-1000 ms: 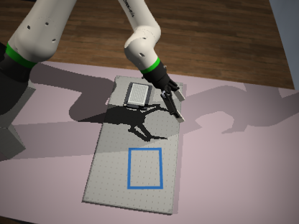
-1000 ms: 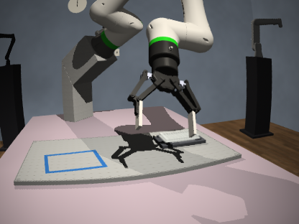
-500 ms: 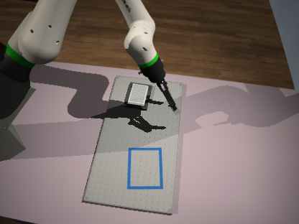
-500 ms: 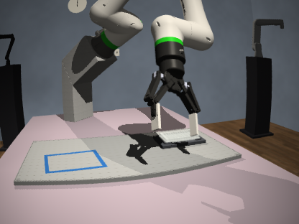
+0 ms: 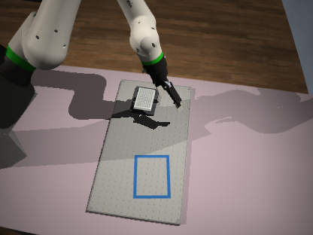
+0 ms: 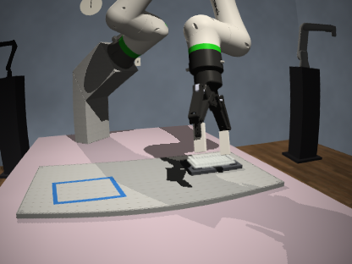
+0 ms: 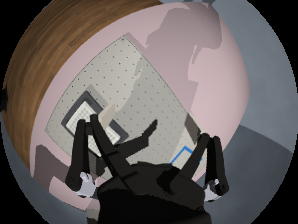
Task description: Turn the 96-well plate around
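The white 96-well plate point(image 5: 145, 98) sits flat in the dark plate nest N1 point(image 5: 143, 108) at the far end of the grey deck. It also shows in the exterior view point(image 6: 211, 160) and in the wrist view point(image 7: 89, 113). I cannot make out its cut corner. My gripper point(image 5: 176, 101) is open and empty. It hangs above the deck just to the right of the plate, fingers pointing down, not touching it. In the exterior view my gripper point(image 6: 211, 145) has both pale fingertips a little above plate height. The blue taped outline B1 point(image 5: 151, 176) is empty.
The grey perforated deck point(image 5: 144, 151) lies on a pink table. My arm's base point(image 5: 13, 94) stands at the left. Black stands are at the right point(image 6: 305, 114) and left point(image 6: 13, 118) of the exterior view. B1 also shows there point(image 6: 86, 189).
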Robot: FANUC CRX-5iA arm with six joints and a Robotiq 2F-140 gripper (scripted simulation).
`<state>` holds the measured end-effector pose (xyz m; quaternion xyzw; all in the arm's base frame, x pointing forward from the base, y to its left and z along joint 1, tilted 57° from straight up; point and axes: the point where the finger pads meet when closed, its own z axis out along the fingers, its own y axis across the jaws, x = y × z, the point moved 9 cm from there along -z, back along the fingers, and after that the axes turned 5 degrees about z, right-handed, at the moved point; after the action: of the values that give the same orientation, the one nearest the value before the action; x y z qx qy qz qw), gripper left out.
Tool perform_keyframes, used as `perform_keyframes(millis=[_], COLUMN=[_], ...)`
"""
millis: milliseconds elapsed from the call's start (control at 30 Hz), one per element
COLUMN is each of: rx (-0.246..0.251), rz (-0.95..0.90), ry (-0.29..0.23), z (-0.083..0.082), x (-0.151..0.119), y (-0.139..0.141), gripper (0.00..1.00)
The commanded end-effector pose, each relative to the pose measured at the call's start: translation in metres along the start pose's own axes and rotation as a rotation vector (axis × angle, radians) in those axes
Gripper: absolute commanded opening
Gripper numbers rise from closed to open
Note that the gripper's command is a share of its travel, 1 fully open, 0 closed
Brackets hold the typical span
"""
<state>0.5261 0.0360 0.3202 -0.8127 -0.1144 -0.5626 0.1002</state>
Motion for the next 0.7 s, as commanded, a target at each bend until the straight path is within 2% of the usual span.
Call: perform_keyframes(millis=[0, 100, 533, 667], rx=[0.058, 0.058, 0.204, 0.218], rz=[-0.103, -0.103, -0.446, -0.477], ry=[-0.021, -0.021, -0.085, -0.089], z=[-0.005, -0.006, -0.028, -0.030], x=[-0.004, -0.005, -0.022, -0.024], y=[-0.012, -0.013, -0.052, -0.055], gripper=[1.00, 1.00, 1.00, 1.00])
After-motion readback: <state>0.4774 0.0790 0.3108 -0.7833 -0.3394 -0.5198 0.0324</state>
